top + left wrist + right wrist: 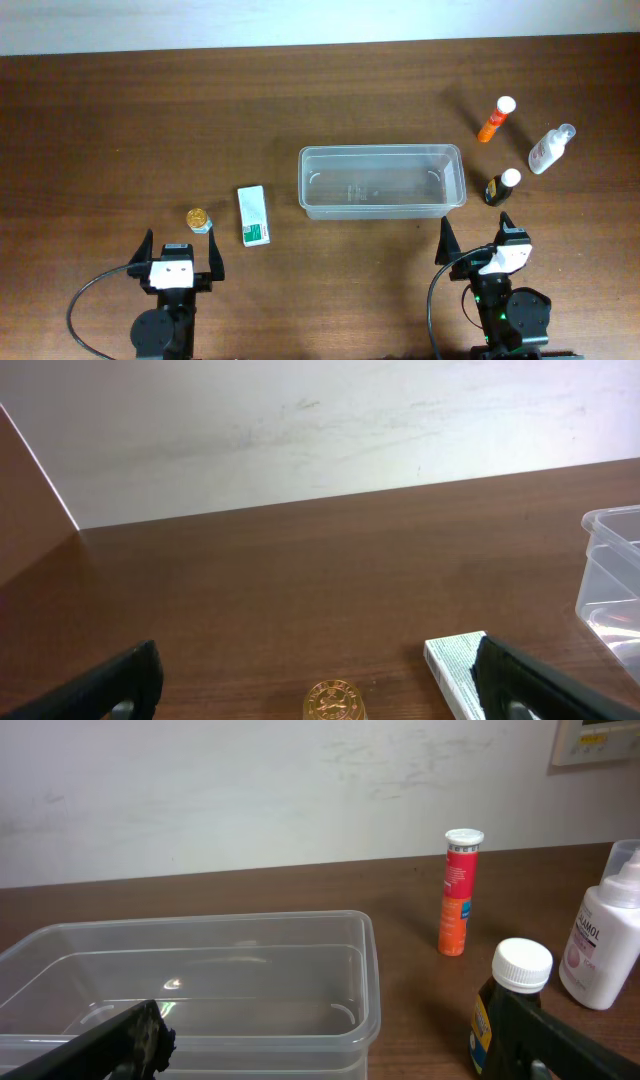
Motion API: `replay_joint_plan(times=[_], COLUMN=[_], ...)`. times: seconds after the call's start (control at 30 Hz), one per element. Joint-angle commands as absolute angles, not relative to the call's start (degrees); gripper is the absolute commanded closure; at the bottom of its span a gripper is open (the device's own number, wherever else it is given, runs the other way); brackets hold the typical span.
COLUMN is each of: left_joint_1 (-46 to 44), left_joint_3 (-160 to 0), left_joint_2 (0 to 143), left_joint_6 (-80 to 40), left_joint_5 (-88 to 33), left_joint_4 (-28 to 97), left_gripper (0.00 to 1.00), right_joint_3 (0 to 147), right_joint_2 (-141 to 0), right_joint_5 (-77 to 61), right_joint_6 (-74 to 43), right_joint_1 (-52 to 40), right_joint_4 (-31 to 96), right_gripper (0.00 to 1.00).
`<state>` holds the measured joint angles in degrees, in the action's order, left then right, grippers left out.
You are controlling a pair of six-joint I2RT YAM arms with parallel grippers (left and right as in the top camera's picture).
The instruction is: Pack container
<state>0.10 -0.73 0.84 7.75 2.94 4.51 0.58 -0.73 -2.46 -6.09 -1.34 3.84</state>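
The container (380,151) is a clear, empty rectangular tub at the table's centre; in the right wrist view its near corner (368,982) is just ahead. My right gripper (480,243) (330,1025) stands open in front of the tub's right end, holding nothing. A dark bottle with a white cap (502,187) (512,982) stands beside its right finger. My left gripper (181,256) (318,662) is open and empty. A gold-lidded jar (199,218) (335,702) lies just ahead of it, and a white-and-green box (253,215) (452,663) lies by its right finger.
An orange tube with a white cap (496,119) (459,892) and a white bottle (551,149) (600,948) lie right of the tub, toward the back. A pale wall rises behind the table's far edge.
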Motion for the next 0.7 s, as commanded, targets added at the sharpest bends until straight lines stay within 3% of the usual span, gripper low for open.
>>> replay_joint_plan(times=[0.0, 0.67], left_joint_1=[0.34, 0.34], left_joint_3=[-0.54, -0.54], left_joint_2=[0.40, 0.40], left_joint_6=[8.49, 8.49], left_joint_5=[2.31, 2.31], left_joint_4=[4.60, 4.62], left_gripper=[0.01, 0.00], right_joint_3=[0.32, 1.19], right_joint_2=[-0.19, -0.19], right_joint_5=[-2.00, -3.84], right_joint_6=[-6.46, -6.44], right_joint_1=[-1.87, -1.87], right_joint_4=[4.01, -0.49], right_gripper=[0.02, 0.02])
